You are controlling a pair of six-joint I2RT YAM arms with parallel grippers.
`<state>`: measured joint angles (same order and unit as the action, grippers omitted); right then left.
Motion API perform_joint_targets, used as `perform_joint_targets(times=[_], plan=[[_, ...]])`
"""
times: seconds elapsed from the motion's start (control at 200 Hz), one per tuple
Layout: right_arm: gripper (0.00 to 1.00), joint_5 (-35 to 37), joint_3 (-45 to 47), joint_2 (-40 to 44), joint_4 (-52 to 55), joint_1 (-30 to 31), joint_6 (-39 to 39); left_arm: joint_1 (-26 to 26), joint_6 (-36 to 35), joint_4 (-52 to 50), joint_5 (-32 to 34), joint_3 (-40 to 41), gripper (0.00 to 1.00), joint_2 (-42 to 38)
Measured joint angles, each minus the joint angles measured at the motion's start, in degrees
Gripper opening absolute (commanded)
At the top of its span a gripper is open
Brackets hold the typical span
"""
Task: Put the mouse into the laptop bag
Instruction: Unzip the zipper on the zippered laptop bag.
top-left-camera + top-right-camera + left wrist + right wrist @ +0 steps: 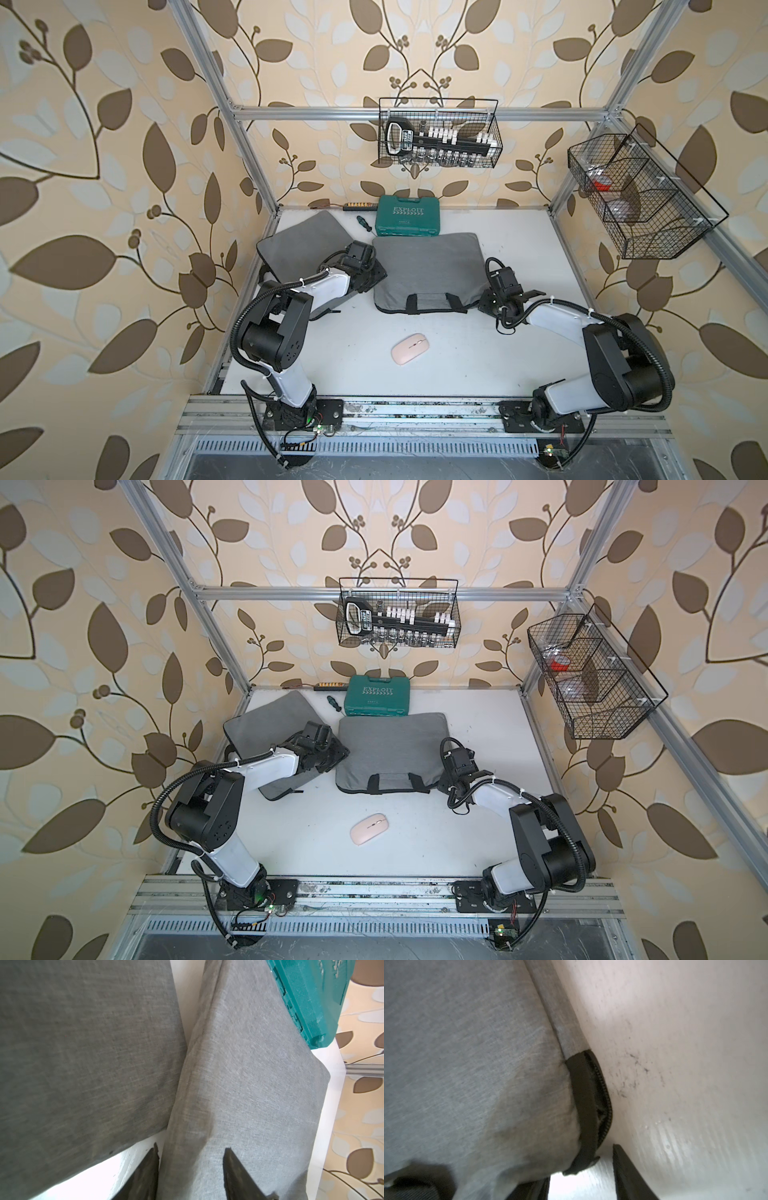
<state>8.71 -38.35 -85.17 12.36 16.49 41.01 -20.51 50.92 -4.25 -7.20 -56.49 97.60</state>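
flanking the laptop bag [428,266], left gripper [191,1151] and right gripper [581,1163] gape, seemingly empty; another grey bag [299,241] crowds it, mouse [410,349] nearby.

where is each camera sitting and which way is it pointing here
Top views: overhead, looking down at the table, mouse and laptop bag; left arm and right arm show whole.
Left wrist: on the left arm, looking past the open left claw along the bag toward the green case.
Right wrist: on the right arm, close on the bag's zipper; right claw tips show.
Shared: both wrist views see the laptop bag.
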Motion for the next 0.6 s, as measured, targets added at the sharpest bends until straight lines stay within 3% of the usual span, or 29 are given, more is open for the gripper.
perform_joint_targets(times=[0.22, 0.46, 0.6], plan=[[0.13, 0.72, -0.11, -1.09, -1.55, 1.42, 1.2, 0.0, 0.02, 0.04, -0.15, 0.02, 0.5, 0.0], [0.0, 0.74, -0.11, -1.22, -1.84, 1.51, 1.53, 0.0, 0.2, 0.55, -0.31, 0.33, 0.49, 0.0], [0.0, 0.7, 0.59, -0.57, -2.01, 1.51, 1.73, 0.28, 0.74, 1.05, -0.42, 0.7, 0.37, 0.0]])
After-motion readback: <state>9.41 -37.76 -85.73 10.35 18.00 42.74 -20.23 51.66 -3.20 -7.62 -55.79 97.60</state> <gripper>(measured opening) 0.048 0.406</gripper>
